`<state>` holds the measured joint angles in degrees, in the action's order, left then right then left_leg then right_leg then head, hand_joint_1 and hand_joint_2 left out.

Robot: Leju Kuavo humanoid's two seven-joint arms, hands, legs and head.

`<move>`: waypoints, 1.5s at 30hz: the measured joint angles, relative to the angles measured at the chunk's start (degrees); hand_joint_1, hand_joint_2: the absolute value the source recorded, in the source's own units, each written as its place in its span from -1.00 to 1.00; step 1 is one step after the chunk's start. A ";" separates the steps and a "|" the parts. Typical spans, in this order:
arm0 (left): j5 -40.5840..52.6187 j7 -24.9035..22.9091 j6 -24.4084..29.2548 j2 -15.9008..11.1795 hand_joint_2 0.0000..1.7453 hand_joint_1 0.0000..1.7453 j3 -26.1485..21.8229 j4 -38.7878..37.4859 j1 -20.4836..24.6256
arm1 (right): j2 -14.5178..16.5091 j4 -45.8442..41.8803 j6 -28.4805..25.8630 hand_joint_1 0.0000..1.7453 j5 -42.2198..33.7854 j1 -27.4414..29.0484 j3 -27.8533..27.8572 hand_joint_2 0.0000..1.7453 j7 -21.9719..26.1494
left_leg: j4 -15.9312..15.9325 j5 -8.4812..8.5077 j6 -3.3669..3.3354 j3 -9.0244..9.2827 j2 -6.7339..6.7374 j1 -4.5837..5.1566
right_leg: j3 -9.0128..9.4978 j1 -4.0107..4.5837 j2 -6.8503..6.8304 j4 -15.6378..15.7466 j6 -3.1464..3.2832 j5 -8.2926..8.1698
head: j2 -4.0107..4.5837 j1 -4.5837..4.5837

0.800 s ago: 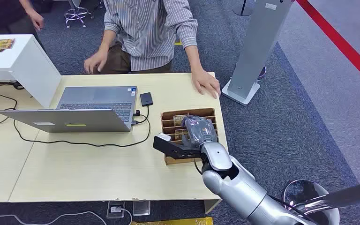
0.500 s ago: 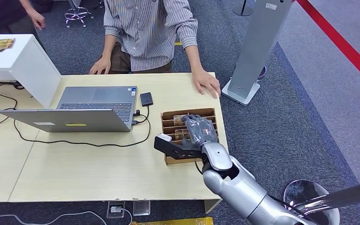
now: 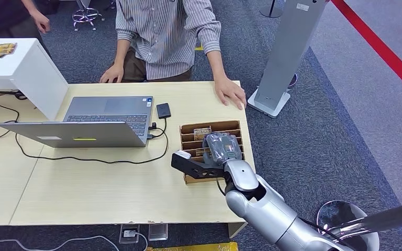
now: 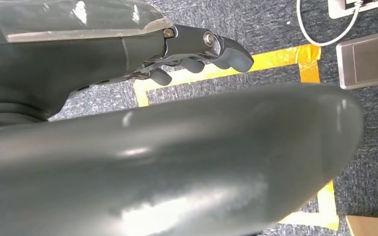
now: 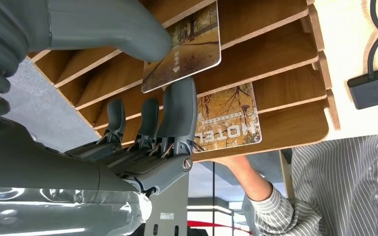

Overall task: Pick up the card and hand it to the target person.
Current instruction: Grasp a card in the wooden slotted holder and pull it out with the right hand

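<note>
Between our right thumb and fingers sits a card, pinched at one edge in the right wrist view: the thumb presses its printed face, the nearest finger lies against its back. Our right hand hovers over the rack, a slotted wooden holder on the desk. The card we hold stands tilted among the rack's dividers, its free end pointing away from the fingers. Just beyond the fingertips, in the next slot, lies a second card printed with "HOTEL", flat against its divider and not touched by us. The other fingers curl in beside the one behind the card.

Past the rack from our fingers, the person in a striped shirt leans at the desk's far edge, one hand flat on the desktop, well apart from our hand. Off to the thumb side stand a laptop and a small black box on a cable.

Our left hand hangs above carpet with yellow tape; its fingers are curled in, with nothing between them.
</note>
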<state>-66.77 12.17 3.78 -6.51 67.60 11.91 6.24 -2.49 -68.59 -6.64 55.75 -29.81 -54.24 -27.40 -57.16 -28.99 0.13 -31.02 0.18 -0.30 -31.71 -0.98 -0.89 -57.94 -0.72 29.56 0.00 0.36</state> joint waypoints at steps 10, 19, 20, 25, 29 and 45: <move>0.00 0.00 0.00 0.00 -1.00 -1.00 0.00 0.00 0.00 | 0.00 -0.02 -0.02 0.47 -0.51 0.02 -0.15 1.00 0.15 | 0.00 0.00 0.00 0.01 0.00 0.00 | 0.00 0.00 0.00 0.00 0.00 0.00 | -0.01 -0.01; 0.14 0.02 -0.14 0.00 -1.00 -1.00 0.00 0.00 0.00 | 0.00 -0.04 -0.02 1.00 -0.62 0.02 -0.16 1.00 0.36 | 0.00 0.00 0.00 0.02 0.00 0.00 | 0.00 0.00 0.00 0.00 0.00 0.00 | 0.00 0.01; 0.18 0.08 -0.23 0.00 -1.00 -1.00 0.00 0.00 0.00 | 0.00 -0.04 -0.02 1.00 -0.64 0.02 -0.15 1.00 0.38 | 0.00 0.00 0.00 0.02 0.00 0.00 | 0.00 0.00 0.00 0.00 0.00 0.00 | 0.00 0.00; 0.32 1.67 -0.81 0.01 -1.00 -1.00 0.00 0.00 0.00 | -0.02 -0.04 -0.05 1.00 -0.76 0.02 -0.12 1.00 0.48 | 0.00 0.00 0.00 0.02 0.00 0.00 | 0.00 0.00 0.00 0.00 0.00 0.00 | 0.00 -0.01; 0.19 2.02 -0.88 0.01 -1.00 -1.00 0.00 -0.01 0.00 | -0.04 -0.04 -0.11 1.00 -0.76 0.02 -0.09 1.00 0.50 | 0.00 0.00 0.00 0.02 0.00 0.00 | 0.00 0.00 0.00 0.00 0.00 0.00 | 0.00 -0.02; -0.85 1.21 -0.77 0.00 -1.00 -1.00 -0.03 -0.02 -0.17 | -3.08 -10.58 2.11 1.00 -4.14 0.05 3.20 1.00 -4.65 | -0.01 0.00 0.00 0.03 0.01 0.00 | -0.01 0.00 0.01 0.01 0.00 0.00 | 0.00 0.01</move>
<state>-67.62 13.38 3.01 -6.51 67.58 11.90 6.08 -5.58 -79.17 -4.54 51.61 -29.76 -51.03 -32.05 -57.17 -28.98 0.13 -30.99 0.18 -0.29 -31.72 -0.99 -0.89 -57.93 -0.72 29.55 0.00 0.37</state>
